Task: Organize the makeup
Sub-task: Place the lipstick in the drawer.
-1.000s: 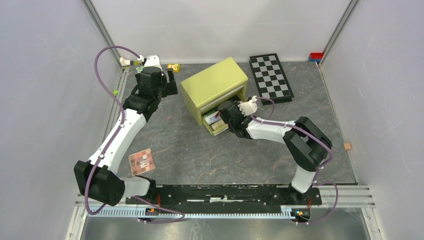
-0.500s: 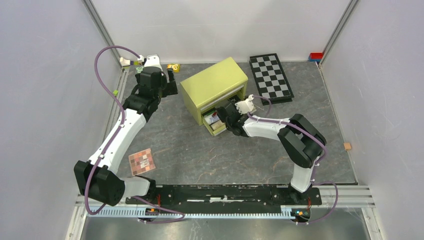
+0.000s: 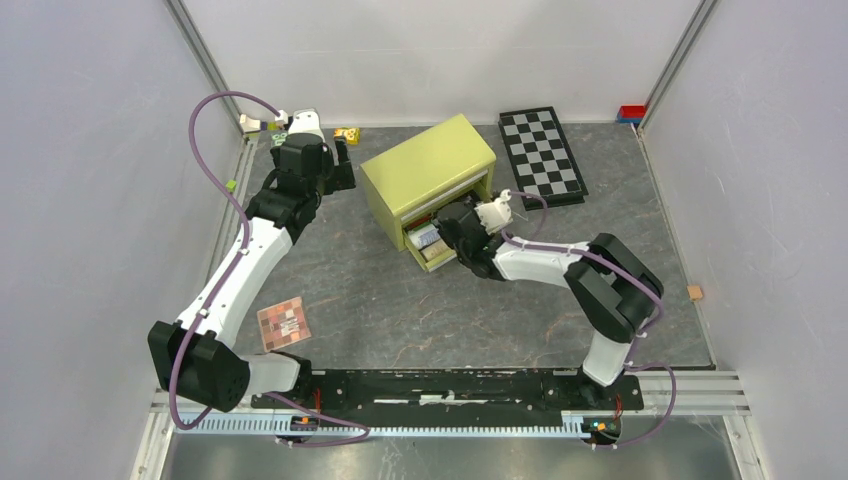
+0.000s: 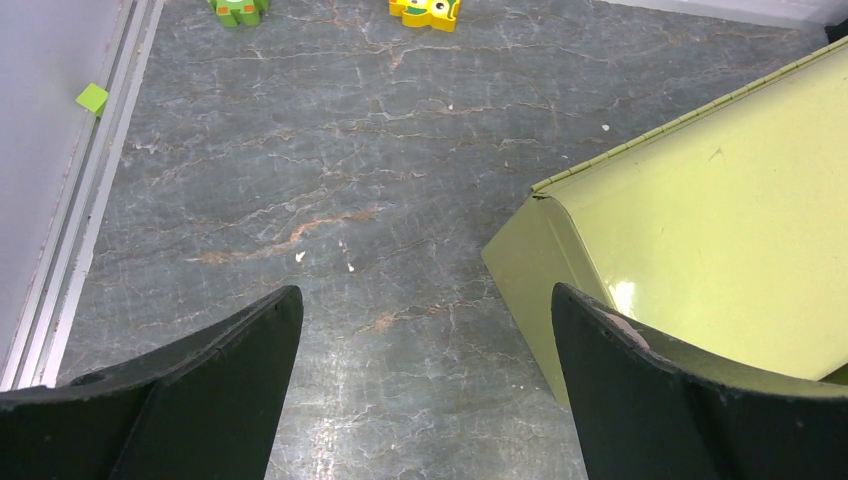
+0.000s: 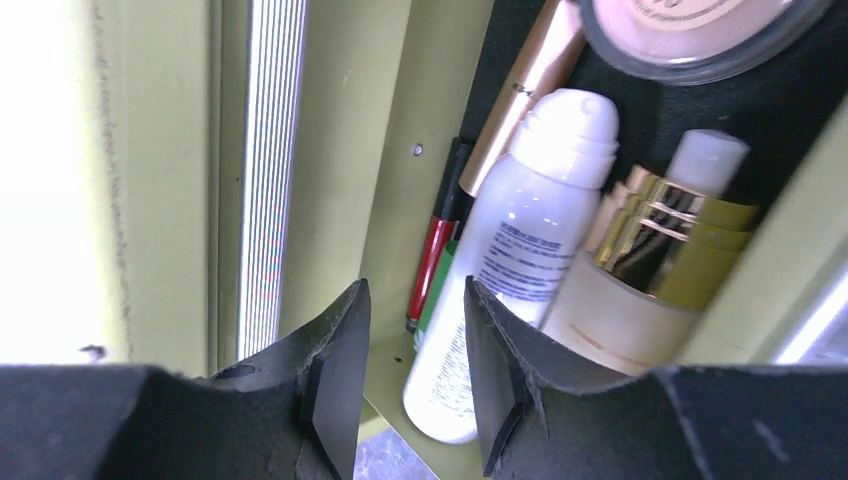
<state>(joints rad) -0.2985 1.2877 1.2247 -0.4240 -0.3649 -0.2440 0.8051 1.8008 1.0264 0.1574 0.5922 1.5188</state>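
Observation:
A square pink-brown eyeshadow palette (image 3: 283, 323) lies on the floor at the near left. The open drawer (image 3: 432, 245) of the yellow-green box (image 3: 428, 165) holds a white tube (image 5: 520, 240), a beige gold-capped bottle (image 5: 650, 270), a round peach compact (image 5: 690, 30), a red stick (image 5: 432, 265) and a gold tube (image 5: 525, 90). My right gripper (image 5: 416, 285) is at the drawer's front (image 3: 447, 228), its jaws narrowly apart and empty, one finger beside the white tube. My left gripper (image 4: 425, 290) is wide open and empty, over bare floor left of the box (image 3: 338, 178).
A black-and-white checkerboard (image 3: 543, 153) lies right of the box. Green (image 4: 238, 10) and yellow (image 4: 425, 10) toy blocks sit by the back wall. A small tan block (image 3: 694, 293) lies by the right wall. A red-blue block (image 3: 631, 112) is in the far right corner.
My right gripper pushed in toward the drawer, then drew back slightly. The left arm and the palette have not moved.

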